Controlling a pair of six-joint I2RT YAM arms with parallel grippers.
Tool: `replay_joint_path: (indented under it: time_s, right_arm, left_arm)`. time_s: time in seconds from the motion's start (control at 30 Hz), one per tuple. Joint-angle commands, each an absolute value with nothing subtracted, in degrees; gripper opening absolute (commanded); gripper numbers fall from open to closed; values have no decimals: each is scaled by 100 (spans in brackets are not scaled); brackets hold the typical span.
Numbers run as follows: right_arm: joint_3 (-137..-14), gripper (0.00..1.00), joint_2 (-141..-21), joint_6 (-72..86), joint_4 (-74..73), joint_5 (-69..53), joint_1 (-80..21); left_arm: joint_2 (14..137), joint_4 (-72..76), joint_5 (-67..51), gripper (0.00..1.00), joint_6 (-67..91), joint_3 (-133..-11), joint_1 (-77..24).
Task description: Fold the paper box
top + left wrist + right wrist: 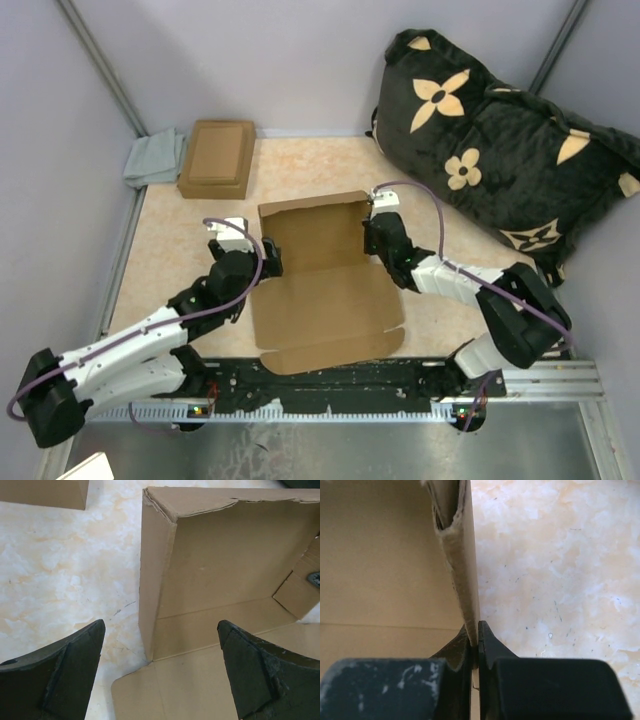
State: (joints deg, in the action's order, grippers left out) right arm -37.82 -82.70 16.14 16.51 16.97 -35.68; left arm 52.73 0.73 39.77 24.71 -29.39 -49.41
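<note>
**Paper box** (318, 240): plain tan cardboard, table centre, between the two arms. Long axis runs near to far. The far half is a tray with its walls standing. The lid panel (325, 305) lies flat toward the near edge.

**Right side wall** (465, 570): upright, pinched at its near end by the right gripper (475, 637), jaws closed flat on the board.

**Left side wall** (150, 580): upright. It stands between the fingers of the left gripper (161, 630), whose jaws are wide and touch nothing. The wall lies closer to the leftward finger, so a closing move would likely meet it there first.

**Table** (170, 250): pale marbled top.

**Smaller cardboard box** (215, 158): far left, well apart.

**Grey cloth** (155, 158): just left of that box.

**Black cushion** (500, 150): far right, tan flower motifs.

**Markings:** no brand, label or legible writing on any item.
</note>
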Motion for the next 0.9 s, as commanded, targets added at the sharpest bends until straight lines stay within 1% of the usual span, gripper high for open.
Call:
replay_joint_path:
  time_s: [0.0,0.13,0.43,0.53,0.7,0.73,0.77,0.87]
  right_arm:
    - [-4134,0,-8641,1574,1344,2724,-3690]
    - [-4399,0,-8877,1541,874,3467,-3789]
    - [-4552,0,-9409,1497,805,4481,-3987]
    - [-4539,0,-9686,1546,906,4394,-3999]
    - [-4287,0,-9426,1528,1422,3692,-3999]
    - [-4214,2,-9248,1540,1522,3562,-3999]
    - [-4157,8,-9120,1557,1566,3462,-3999]
    - [-4097,37,-8734,1617,1502,3230,-3999]
  left_arm:
    - [4776,-186,3873,100,2166,-2909,-4950]
    - [4681,-529,4144,100,2089,-3067,-4956]
    - [4649,-785,4443,100,2186,-3076,-4985]
    - [4570,-793,4505,100,2185,-3048,-4996]
    - [4464,-783,4512,100,2212,-3000,-5000]
    - [4437,-768,4501,100,2207,-2990,-5004]
    - [4416,-761,4496,100,2205,-2990,-5001]
    - [4390,-730,4482,100,2198,-2984,-5000]
